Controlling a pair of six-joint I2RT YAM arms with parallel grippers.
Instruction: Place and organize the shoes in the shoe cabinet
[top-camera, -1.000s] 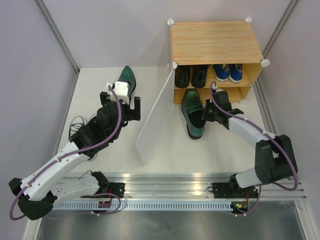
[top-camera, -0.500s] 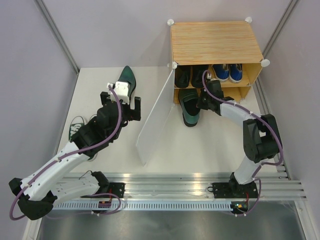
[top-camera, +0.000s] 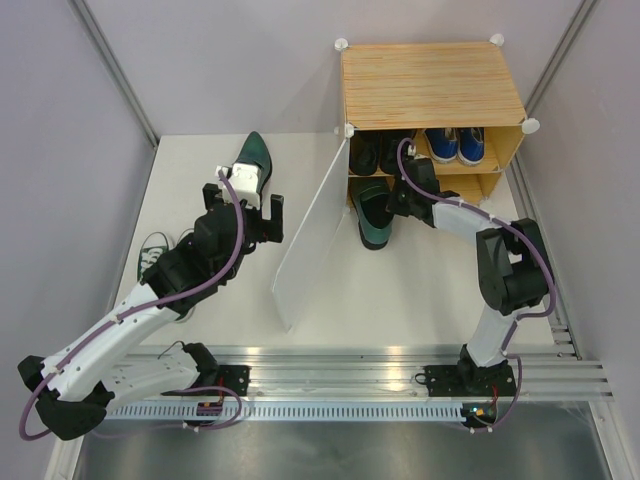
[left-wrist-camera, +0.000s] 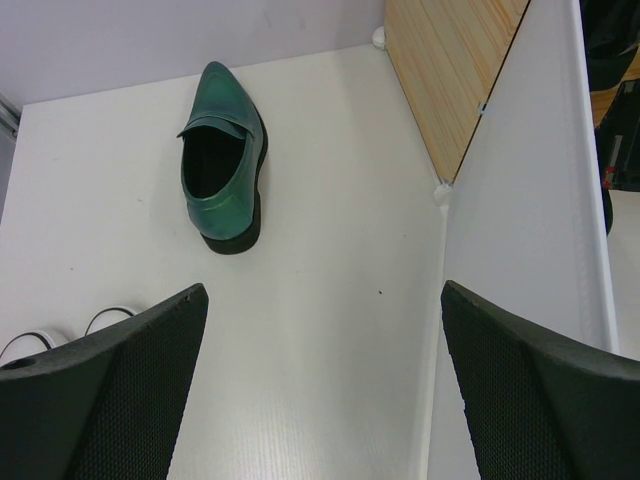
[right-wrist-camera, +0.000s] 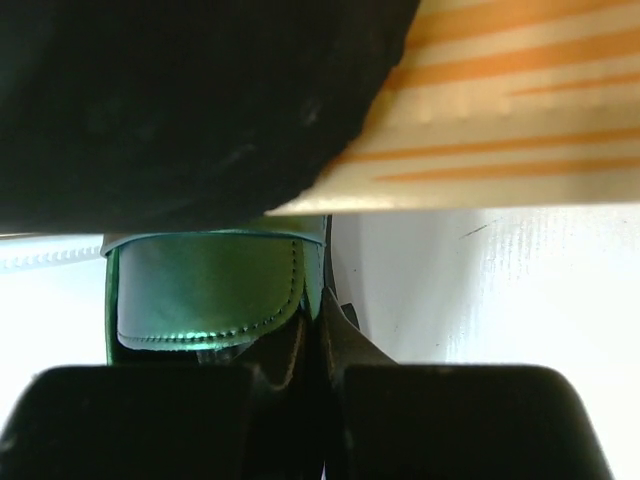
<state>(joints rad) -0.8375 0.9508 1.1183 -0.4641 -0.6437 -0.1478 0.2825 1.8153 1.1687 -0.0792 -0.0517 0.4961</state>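
The dark green pointed shoe (top-camera: 372, 218) lies on the table (top-camera: 420, 300) at the mouth of the shoe cabinet (top-camera: 430, 85). Its front end is under the upper shelf and its heel end sticks out in front. My right gripper (top-camera: 400, 192) pinches its side rim, fingers pressed together on the leather. On the upper shelf the black dress shoes (top-camera: 382, 150) stand at the left and the blue sneakers (top-camera: 457, 143) at the right. The translucent door (top-camera: 310, 240) stands swung open, between my two arms. Beyond it the second dark green shoe (left-wrist-camera: 222, 165) lies alone on the table, toe toward the far wall. My left gripper (left-wrist-camera: 320, 400) hovers on its near side, fingers spread wide, holding nothing. A green white-toed sneaker (top-camera: 155, 250) lies near the table's left edge, partly under my left arm.
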